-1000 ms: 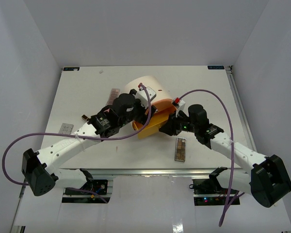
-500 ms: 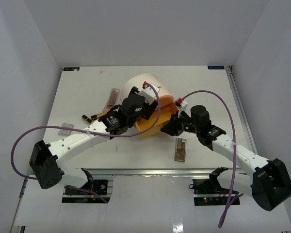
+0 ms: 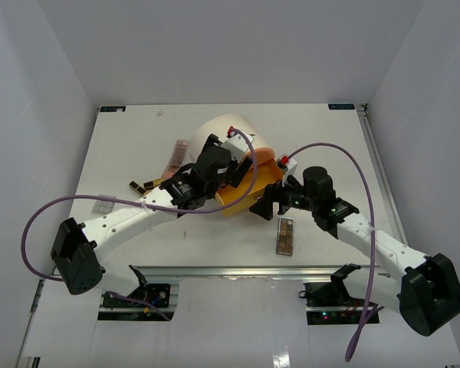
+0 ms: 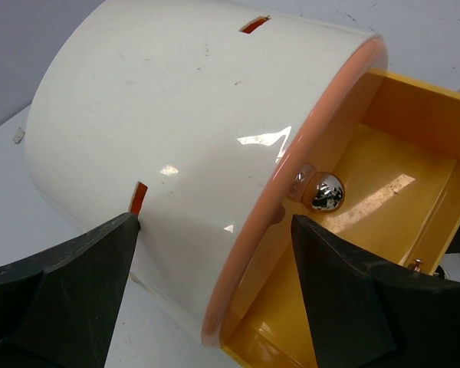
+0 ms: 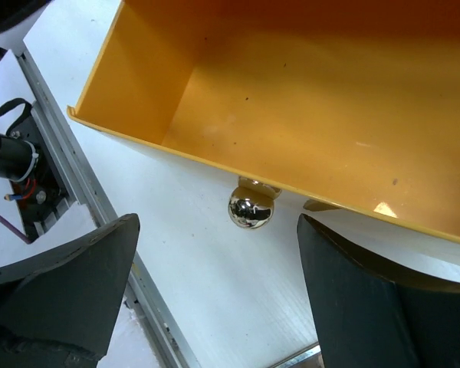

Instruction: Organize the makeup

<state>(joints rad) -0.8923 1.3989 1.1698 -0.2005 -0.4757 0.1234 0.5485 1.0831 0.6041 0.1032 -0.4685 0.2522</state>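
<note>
The yellow drawer (image 5: 291,92) is standing pulled out of the cylinder (image 3: 228,126) and is showing nothing inside. The right gripper (image 5: 217,222) is hanging spread wide and holding nothing, its jaws standing either side of the knob (image 5: 251,208) without touching it. The nearest makeup, a brown palette (image 3: 285,235), is lying on the bench (image 3: 330,146) just beside that gripper, toward the near edge, with its long axis running near to far, so the right arm is plainly the nearer one. The left gripper (image 4: 215,224) is gaping too, holding nothing, poised over the cylinder's wall by the drawer. A pink palette (image 3: 178,156) and gold-and-black bars (image 3: 136,185) are lying left of the cylinder, near the left arm.
</note>
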